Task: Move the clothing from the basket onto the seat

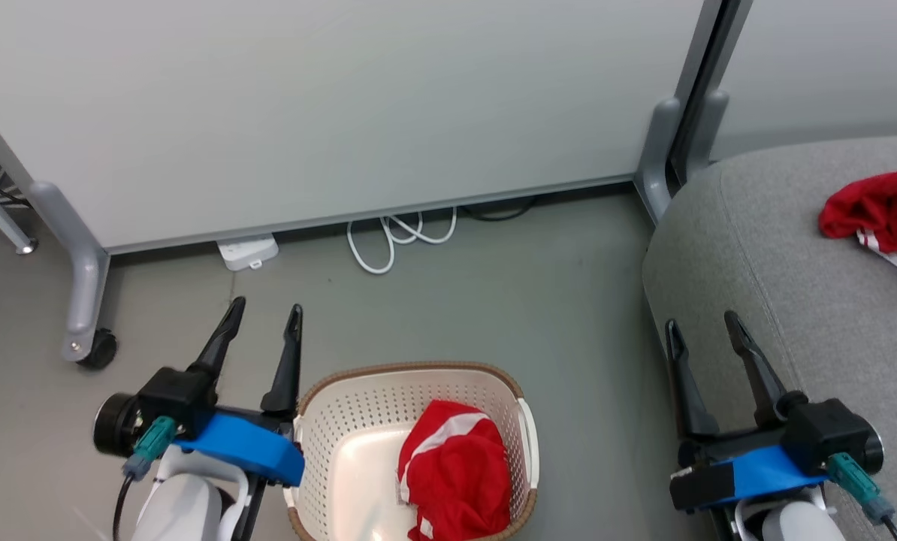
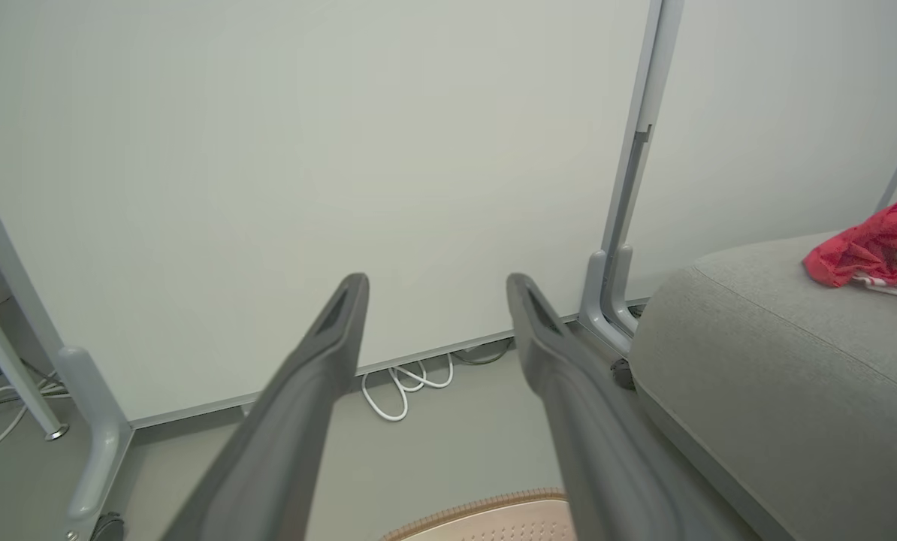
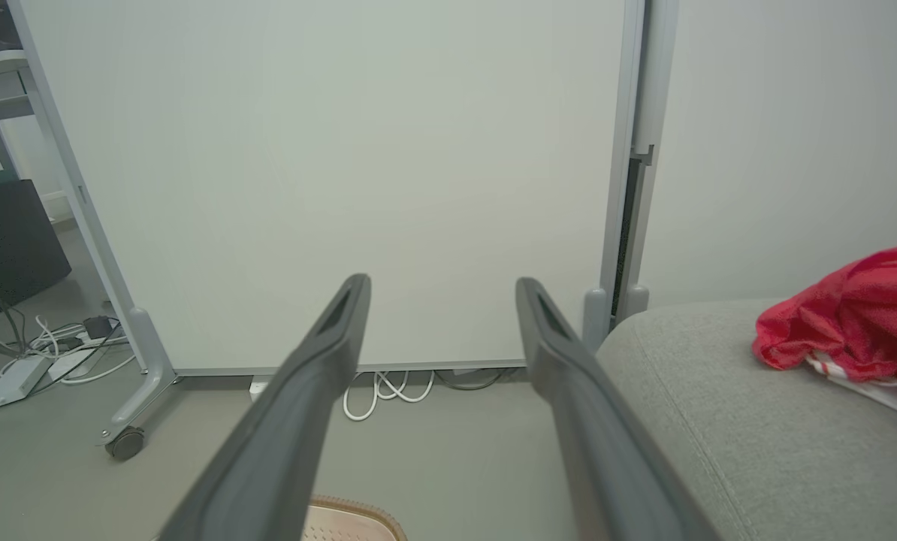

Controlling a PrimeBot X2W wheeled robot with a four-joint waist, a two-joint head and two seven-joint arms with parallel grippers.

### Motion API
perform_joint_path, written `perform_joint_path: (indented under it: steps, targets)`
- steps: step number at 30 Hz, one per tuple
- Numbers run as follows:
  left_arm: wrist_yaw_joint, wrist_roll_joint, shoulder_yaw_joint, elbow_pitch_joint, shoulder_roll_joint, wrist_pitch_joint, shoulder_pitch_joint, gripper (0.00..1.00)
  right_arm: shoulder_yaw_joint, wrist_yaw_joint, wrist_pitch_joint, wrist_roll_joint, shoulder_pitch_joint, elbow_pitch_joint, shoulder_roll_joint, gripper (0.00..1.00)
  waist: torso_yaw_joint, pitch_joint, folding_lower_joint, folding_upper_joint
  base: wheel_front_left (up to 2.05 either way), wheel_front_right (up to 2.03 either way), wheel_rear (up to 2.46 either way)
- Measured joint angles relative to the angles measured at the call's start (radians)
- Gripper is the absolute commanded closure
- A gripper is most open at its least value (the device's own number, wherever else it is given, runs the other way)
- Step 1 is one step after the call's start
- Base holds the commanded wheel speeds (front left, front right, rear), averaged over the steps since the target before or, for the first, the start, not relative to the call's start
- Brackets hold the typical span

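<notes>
**Head view.** I am keeping neither hand clenched: my left hand and my right hand are both standing released, long dark fingers apart, grasping nothing. The left hand is hovering just beside the left wall of the cream perforated plastic basket with a brown woven rim, which is standing on the grey floor. The right hand is hanging over the front edge of the large grey fabric sofa.

This view is looking down into the basket. There, a crumpled bright red garment with white stripes is lying against the right wall. A second bright red garment with white striped trim is lying on the sofa seat, well apart from the basket.

**Wrist views.** These are looking along my fingers and catching the basket as a short arc of rim at the bottom edge. Both are showing the second garment side-on, bunched on the seat. The right wrist view is adding, at far left, a dark cabinet and a pale power strip among loose cables on the floor.

**Surroundings.** A tall white partition panel on grey wheeled feet is standing across the back. A looped white cable and a small white box are lying at its base. A grey upright post is standing between the panel and the sofa corner.

**Obstructions.** The basket's right wall and a strip of floor are lying between the first garment and the sofa. My left wrist's blue cover is overlapping the basket's left rim.
</notes>
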Motion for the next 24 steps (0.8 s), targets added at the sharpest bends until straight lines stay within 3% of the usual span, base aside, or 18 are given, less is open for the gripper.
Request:
perform_joint_path:
  steps: [24]
  targets:
    - [-0.003, -0.114, -0.533, 0.358, 0.166, 0.000, -0.472, 0.00, 0.015, 0.000, 0.000, 0.008, -0.395, -0.081, 0.000, 0.00, -0.144, 0.470, 0.0001, 0.0000, 0.00, 0.00, 0.00]
